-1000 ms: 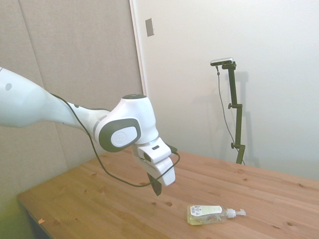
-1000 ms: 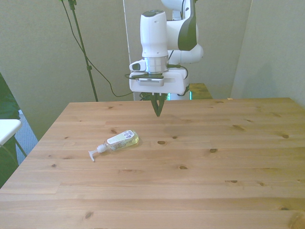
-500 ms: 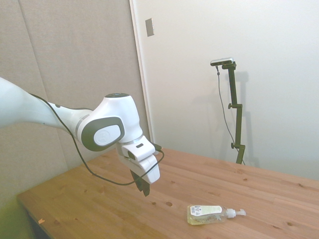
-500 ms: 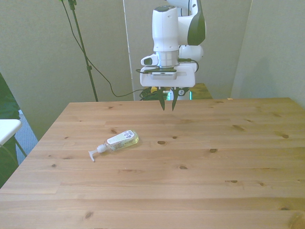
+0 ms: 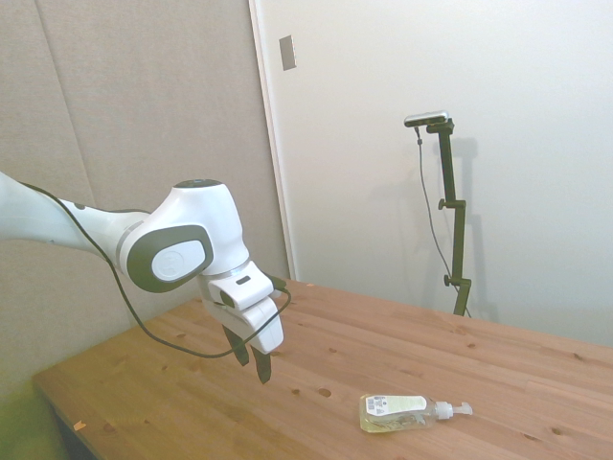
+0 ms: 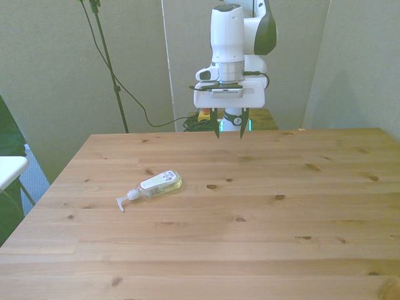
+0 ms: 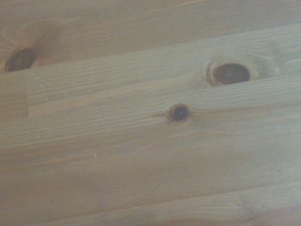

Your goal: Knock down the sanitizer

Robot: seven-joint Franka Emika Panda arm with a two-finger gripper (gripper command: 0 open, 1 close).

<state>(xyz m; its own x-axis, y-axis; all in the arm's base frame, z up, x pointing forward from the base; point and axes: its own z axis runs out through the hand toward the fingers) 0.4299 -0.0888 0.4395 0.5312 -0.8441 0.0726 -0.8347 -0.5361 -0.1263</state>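
Note:
The sanitizer lies flat on its side on the wooden table, its white pump nozzle toward the front view's left; it is a clear bottle with yellowish liquid and a pale label. From the side, the sanitizer rests near the picture's bottom edge. My gripper hangs open above the table's far edge, well apart from the bottle, with nothing between its fingers. In the side view the gripper hovers above the boards. The wrist view holds only bare wood with dark knots.
A thin stand with a black cable rises behind the table at the front view's left. A white object's corner shows at the left border. Walls close off the space behind the table.
The arm has pulled back toward the table's far edge and shifted to the front view's right. The fingers went from shut to open. The sanitizer has stayed lying in place.

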